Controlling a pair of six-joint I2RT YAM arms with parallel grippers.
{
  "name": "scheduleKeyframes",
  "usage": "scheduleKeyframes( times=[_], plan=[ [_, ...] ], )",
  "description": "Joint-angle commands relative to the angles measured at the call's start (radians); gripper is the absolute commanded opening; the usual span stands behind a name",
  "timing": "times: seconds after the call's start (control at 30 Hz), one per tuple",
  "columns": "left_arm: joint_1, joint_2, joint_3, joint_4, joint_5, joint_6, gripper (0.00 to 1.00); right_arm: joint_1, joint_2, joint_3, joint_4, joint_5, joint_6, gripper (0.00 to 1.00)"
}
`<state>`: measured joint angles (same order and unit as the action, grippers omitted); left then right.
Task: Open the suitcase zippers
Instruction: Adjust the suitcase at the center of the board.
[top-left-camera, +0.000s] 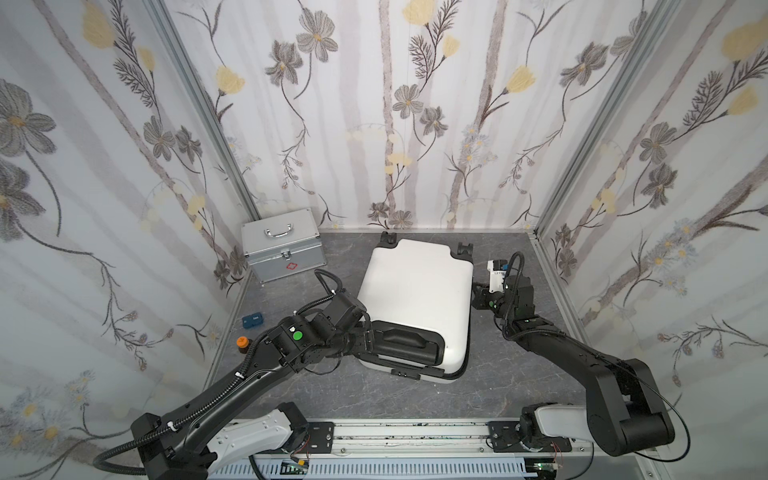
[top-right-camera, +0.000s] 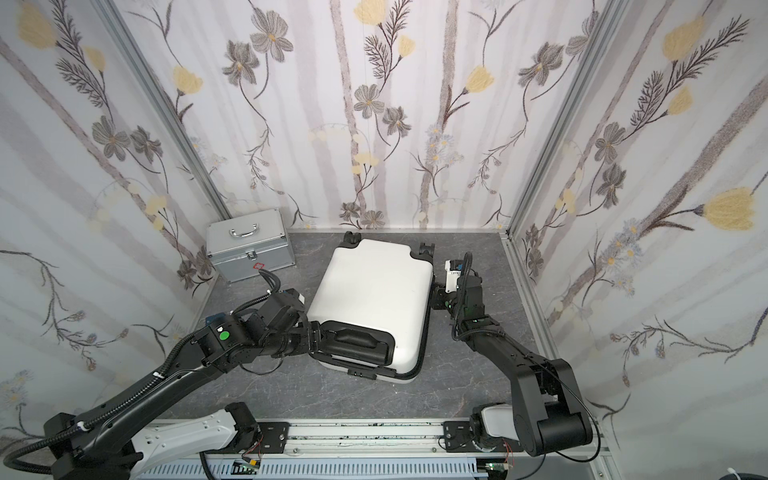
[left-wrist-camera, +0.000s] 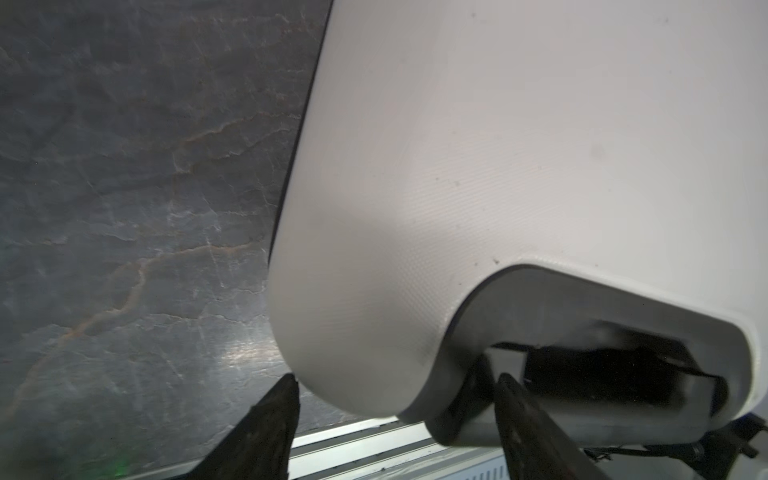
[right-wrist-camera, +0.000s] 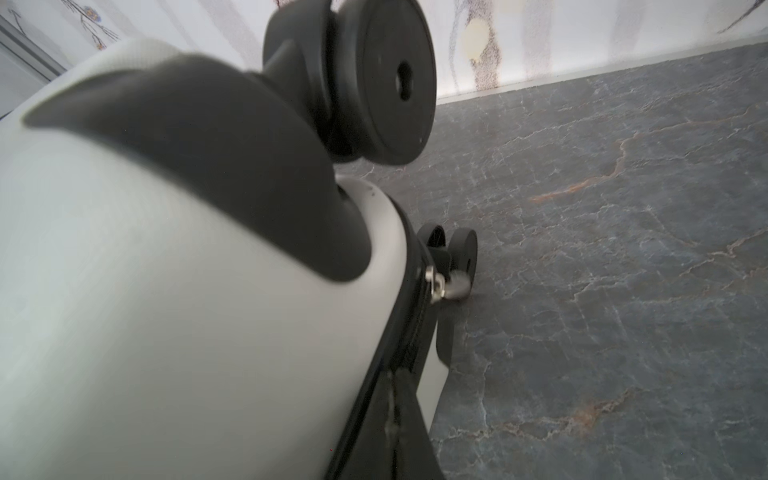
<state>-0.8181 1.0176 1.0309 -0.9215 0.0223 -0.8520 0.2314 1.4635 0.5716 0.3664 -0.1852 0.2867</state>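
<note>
The white suitcase (top-left-camera: 415, 286) (top-right-camera: 374, 286) lies flat mid-table, black wheels (top-left-camera: 464, 249) toward the back wall and black handle recess (top-left-camera: 405, 345) toward the front. My left gripper (top-left-camera: 372, 340) (left-wrist-camera: 399, 399) is open and straddles the shell's (left-wrist-camera: 498, 166) corner by the recess, one finger (left-wrist-camera: 270, 415) outside and the other inside. My right gripper (top-left-camera: 476, 297) (right-wrist-camera: 399, 415) is shut, its tips against the black zipper track (right-wrist-camera: 415, 332) on the case's right side. A small metal zipper pull (right-wrist-camera: 440, 284) sits farther along the seam near a wheel (right-wrist-camera: 390, 83).
A silver metal case (top-left-camera: 282, 247) with a red mark stands at the back left. A small blue box (top-left-camera: 252, 321) and an orange-capped item (top-left-camera: 242, 344) lie by the left wall. Flowered walls enclose three sides; the arm rail (top-left-camera: 407, 432) runs along the front.
</note>
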Motion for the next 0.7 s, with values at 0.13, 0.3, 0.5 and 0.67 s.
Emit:
scheduleKeyframes(
  times=[0.13, 0.3, 0.5, 0.67],
  plan=[
    [0.107, 0.014, -0.113, 0.156, 0.048, -0.046, 0.74, 0.046, -0.094, -0.084, -0.001, -0.009, 0.04, 0.0],
    [0.206, 0.082, -0.068, 0.231, 0.039, 0.06, 0.74, 0.156, -0.164, -0.125, -0.018, 0.012, 0.067, 0.0],
    [0.292, 0.171, -0.004, 0.279, 0.056, 0.152, 0.74, 0.315, -0.201, -0.154, -0.004, 0.064, 0.135, 0.0],
    [0.29, 0.182, 0.017, 0.253, 0.11, 0.131, 0.74, 0.41, -0.193, -0.15, 0.045, 0.092, 0.156, 0.0]
  ],
)
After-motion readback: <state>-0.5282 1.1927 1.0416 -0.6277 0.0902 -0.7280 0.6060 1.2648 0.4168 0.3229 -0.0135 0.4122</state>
